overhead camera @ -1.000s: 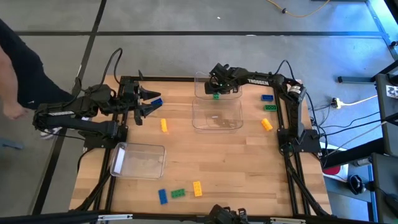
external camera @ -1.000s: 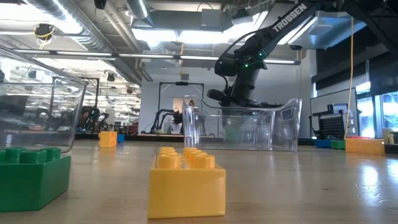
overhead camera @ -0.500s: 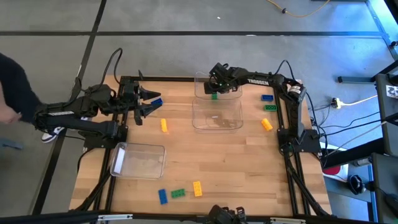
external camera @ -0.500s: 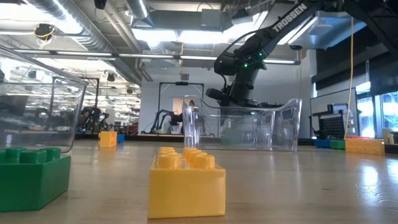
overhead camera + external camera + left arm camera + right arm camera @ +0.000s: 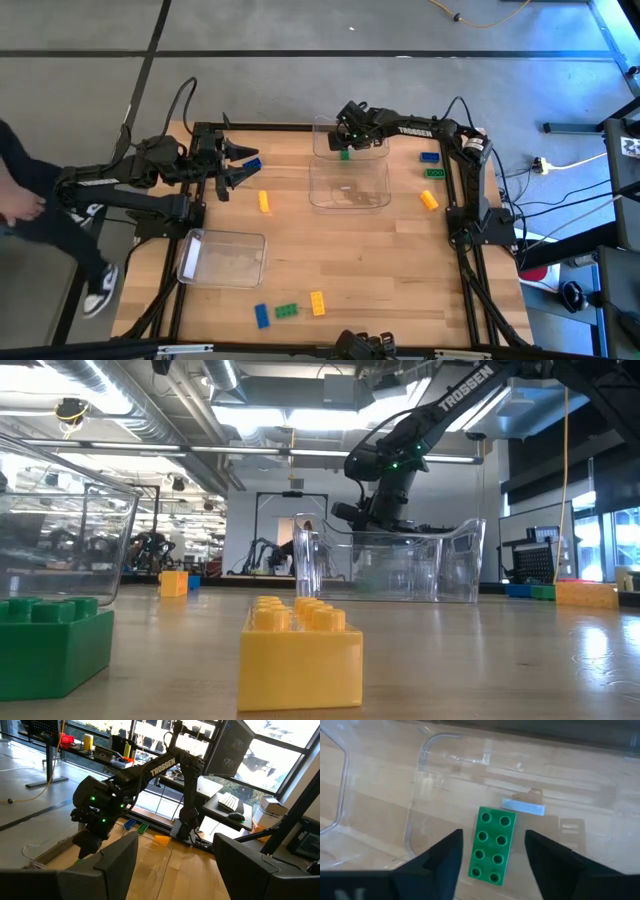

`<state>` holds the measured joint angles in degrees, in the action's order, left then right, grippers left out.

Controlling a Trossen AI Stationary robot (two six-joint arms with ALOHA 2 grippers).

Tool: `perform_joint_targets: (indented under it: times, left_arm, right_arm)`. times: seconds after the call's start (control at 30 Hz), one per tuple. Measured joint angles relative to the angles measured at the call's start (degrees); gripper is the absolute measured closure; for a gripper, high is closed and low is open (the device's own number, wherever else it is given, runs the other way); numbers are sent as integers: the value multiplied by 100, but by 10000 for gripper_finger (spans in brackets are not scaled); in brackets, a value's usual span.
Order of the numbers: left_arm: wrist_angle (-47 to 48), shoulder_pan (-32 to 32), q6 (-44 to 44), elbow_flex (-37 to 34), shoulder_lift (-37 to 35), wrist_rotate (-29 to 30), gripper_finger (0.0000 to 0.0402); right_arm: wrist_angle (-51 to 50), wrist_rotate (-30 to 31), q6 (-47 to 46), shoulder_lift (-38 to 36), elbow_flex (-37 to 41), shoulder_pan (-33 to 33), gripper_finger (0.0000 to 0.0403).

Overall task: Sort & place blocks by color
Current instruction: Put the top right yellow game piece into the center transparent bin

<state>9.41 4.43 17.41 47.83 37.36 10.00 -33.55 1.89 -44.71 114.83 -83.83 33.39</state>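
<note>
My right gripper (image 5: 346, 136) hangs open over the far clear bin (image 5: 322, 128). In the right wrist view its fingers (image 5: 445, 860) stand on either side of a green block (image 5: 492, 845), clear of it. That green block (image 5: 346, 154) lies flat on the bin's floor, studs up. My left gripper (image 5: 240, 165) waits open and level at the table's far left, with a blue block (image 5: 251, 163) by its fingertips. Other blocks lie on the table: a yellow one (image 5: 263, 202); blue (image 5: 429, 157), green (image 5: 434, 173) and yellow (image 5: 428, 200) at the right; blue (image 5: 261, 316), green (image 5: 286, 311) and yellow (image 5: 317, 303) at the near edge.
A second clear bin (image 5: 348, 186) stands just near of the far one, and a third (image 5: 222, 258) at the near left. Bare wood lies between the bins and the near-edge blocks. A person (image 5: 40, 220) moves beside the table's left side.
My right gripper has shifted slightly toward the table's left above the far bin and opened; the green block has dropped onto the bin floor. The person at the left has walked along the table's side.
</note>
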Motion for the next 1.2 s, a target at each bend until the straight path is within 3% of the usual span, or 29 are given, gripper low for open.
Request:
perform_joint_targets:
  times: [0.2, 0.4, 0.6, 0.8, 1.03, 1.2]
  left_arm:
    - [0, 0, 0, 0, 0, 1, 152]
    - [3, 1, 0, 0, 2, 0, 152]
    - [49, 1, -1, 0, 1, 1, 152]
    - [225, 5, -2, 0, 1, 11, 152]
    - [229, 7, -4, 0, 2, 247, 152]
    - [225, 6, -4, 0, 2, 299, 152]
  right_arm:
    - [177, -83, 100, -23, 0, -2, 101]
    - [155, -742, 1204, -164, -334, -14, 93]
    - [115, -900, 2425, -1176, -148, -568, 93]
    - [651, -777, 2644, -2637, 1055, -1300, 93]
    - [2310, -709, 1691, -4566, 3089, -1964, 93]
    - [3022, -800, 857, -5515, 3776, -2130, 93]
